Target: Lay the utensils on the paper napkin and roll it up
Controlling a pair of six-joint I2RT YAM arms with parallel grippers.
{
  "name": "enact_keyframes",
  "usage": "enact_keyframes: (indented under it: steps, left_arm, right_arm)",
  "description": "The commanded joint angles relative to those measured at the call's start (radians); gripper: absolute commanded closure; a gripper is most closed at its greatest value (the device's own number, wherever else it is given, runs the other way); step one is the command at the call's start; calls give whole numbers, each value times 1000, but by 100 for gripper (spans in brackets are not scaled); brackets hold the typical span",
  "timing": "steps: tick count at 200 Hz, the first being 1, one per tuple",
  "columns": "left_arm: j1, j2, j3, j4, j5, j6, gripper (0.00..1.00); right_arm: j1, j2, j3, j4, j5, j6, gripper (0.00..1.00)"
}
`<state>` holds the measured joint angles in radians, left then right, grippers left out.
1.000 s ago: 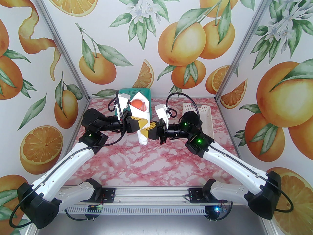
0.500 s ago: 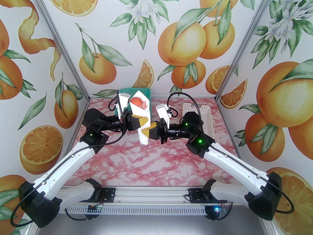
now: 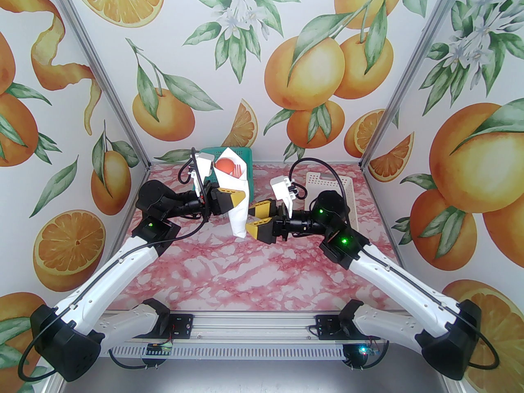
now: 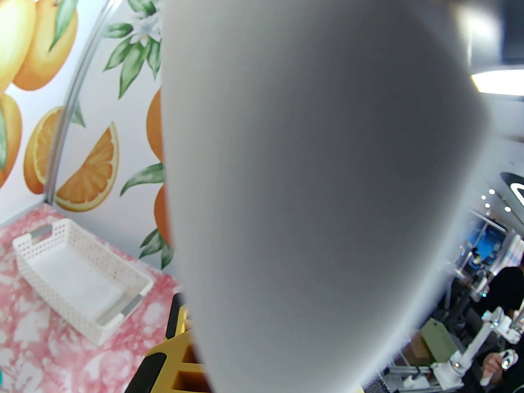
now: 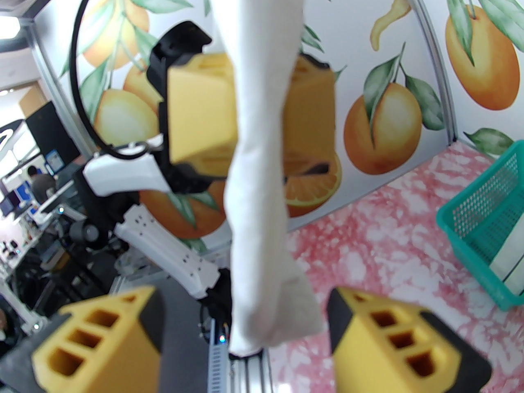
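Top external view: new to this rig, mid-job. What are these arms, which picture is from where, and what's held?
Two robot arms are bolted at the near edge of a pink marble table. The top picture looks down from behind them; the others come from wrist cameras. The left gripper is shut on the rolled paper napkin, upright above the table, with an orange spoon and fork poking out its top. The right gripper is open, facing the roll's lower end, holding nothing. A teal basket sits at the back, a white basket at the right.
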<state>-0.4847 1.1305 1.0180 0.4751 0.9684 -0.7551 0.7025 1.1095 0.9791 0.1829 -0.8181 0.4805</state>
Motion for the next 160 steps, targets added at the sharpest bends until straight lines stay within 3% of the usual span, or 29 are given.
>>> enact_keyframes:
  steps: [1,34,83,131,153,160]
  left_arm:
    - [5,2,4,12,-8,8,100]
    - [4,0,-5,-21,-25,23,100]
    - [6,-8,-2,-89,-53,58,100]
    - [6,-4,6,-110,-15,63,100]
    - [8,-13,20,-155,0,91,100]
    - [10,-17,25,-170,-1,100,92]
  right_arm:
    - [25,61,75,-5,32,-31,34]
    - [29,105,136,7,21,-42,37]
    - [34,128,155,7,19,-47,51]
    - [33,147,168,25,3,-13,79]
    - [27,155,174,24,-13,11,100]
    - [23,156,172,32,-17,21,100]
